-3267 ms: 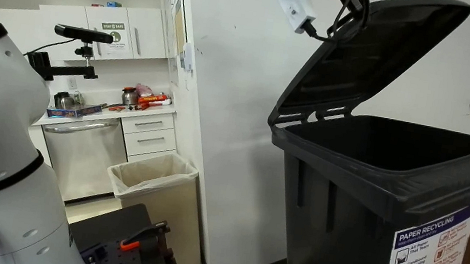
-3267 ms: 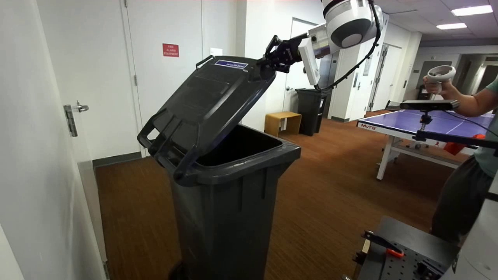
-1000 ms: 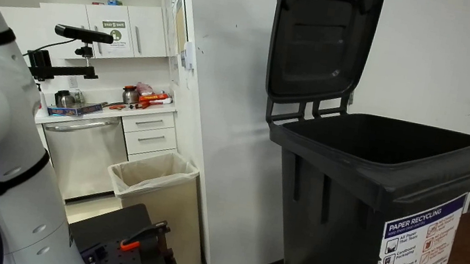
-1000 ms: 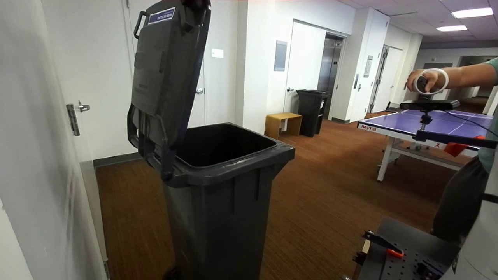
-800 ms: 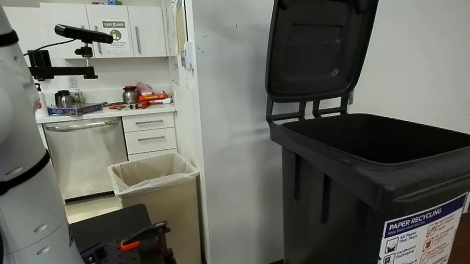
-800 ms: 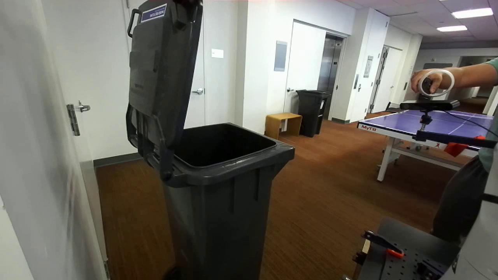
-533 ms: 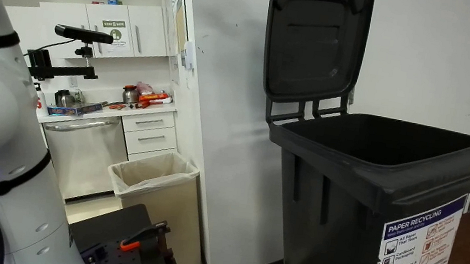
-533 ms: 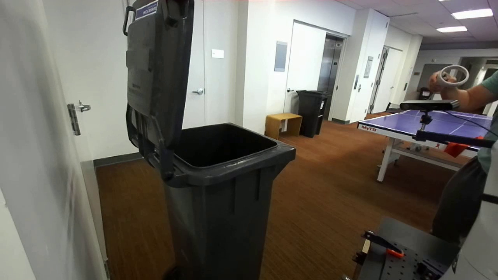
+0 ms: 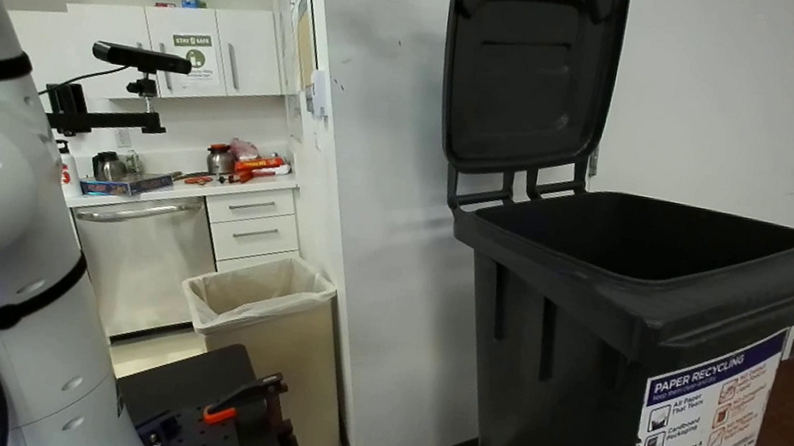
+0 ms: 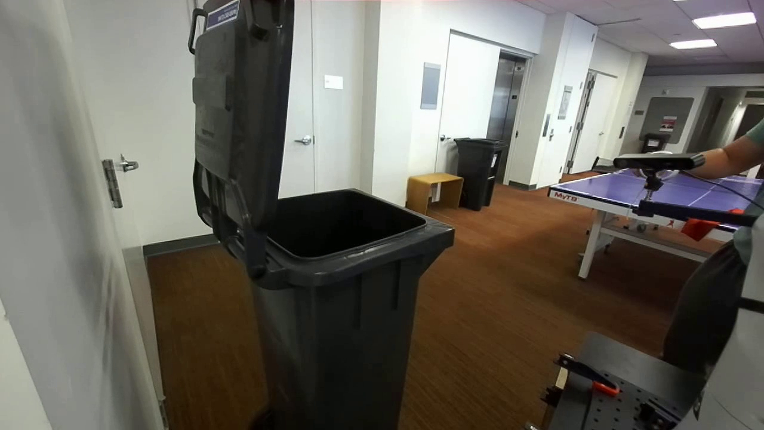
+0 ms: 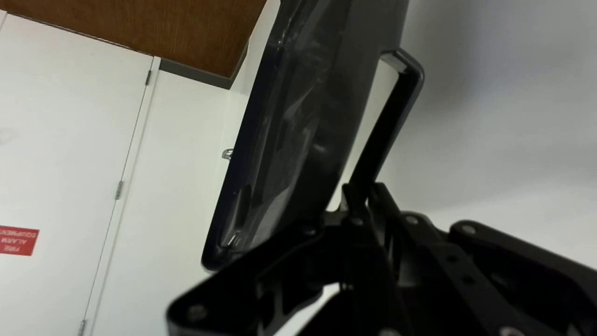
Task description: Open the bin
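The bin [image 9: 561, 389] is a large dark grey-black wheelie bin with a white-and-blue label [image 9: 705, 426] on its front. It also shows in an exterior view [image 10: 334, 334]. Its lid [image 9: 531, 62] is raised to about upright above the hinge, and the bin's mouth is uncovered. The lid's top edge is cut off in both exterior views. In the wrist view, the lid [image 11: 289, 135] slants beside the gripper, and its handle [image 11: 396, 107] runs down between the fingertips. My gripper [image 11: 364, 193] is shut on this handle. In the exterior views the gripper is almost wholly out of frame.
A white wall [image 9: 411, 178] stands close behind the lid. A beige container [image 9: 291, 349] with a liner and a black pegboard cart [image 9: 211, 415] are near the arm base. A person [image 10: 716, 161] stands by the ping-pong table [image 10: 644, 191]. Another dark bin [image 10: 477, 173] stands farther off.
The lid has swung from a slant over the mouth to about upright, moving only slightly in the last half second. The gripper has risen almost out of the exterior views with it.
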`<state>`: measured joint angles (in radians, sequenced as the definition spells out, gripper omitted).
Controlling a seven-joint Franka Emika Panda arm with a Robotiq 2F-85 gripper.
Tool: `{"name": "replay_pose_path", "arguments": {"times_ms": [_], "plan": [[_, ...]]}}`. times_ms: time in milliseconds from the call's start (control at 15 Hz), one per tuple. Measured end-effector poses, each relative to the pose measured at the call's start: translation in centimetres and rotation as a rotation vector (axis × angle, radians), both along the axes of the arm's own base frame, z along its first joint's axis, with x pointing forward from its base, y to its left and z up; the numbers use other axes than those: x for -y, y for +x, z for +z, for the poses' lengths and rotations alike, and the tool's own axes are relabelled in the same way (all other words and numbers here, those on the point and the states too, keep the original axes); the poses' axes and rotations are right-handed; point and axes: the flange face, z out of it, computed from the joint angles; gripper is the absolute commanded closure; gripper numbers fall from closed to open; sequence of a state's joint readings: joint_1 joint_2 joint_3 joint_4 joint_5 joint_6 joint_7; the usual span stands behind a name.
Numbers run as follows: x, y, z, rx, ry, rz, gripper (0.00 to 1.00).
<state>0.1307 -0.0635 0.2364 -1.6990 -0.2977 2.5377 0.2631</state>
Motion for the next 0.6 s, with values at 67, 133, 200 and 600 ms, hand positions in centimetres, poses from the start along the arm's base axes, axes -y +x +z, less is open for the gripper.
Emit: {"name": "replay_pose_path", "arguments": {"times_ms": [67,133,200,600], "plan": [[-0.7,-0.1,-0.2,-0.013,-0.022,0.017,0.97],[-1.3,-0.1,-0.4,-0.032,-0.05,0.036,0.97],[-1.9,-0.1,-0.4,-0.052,-0.081,0.056,0.97],[-8.3,0.2,-1.4,-0.087,-0.288,0.148,0.97]]}}
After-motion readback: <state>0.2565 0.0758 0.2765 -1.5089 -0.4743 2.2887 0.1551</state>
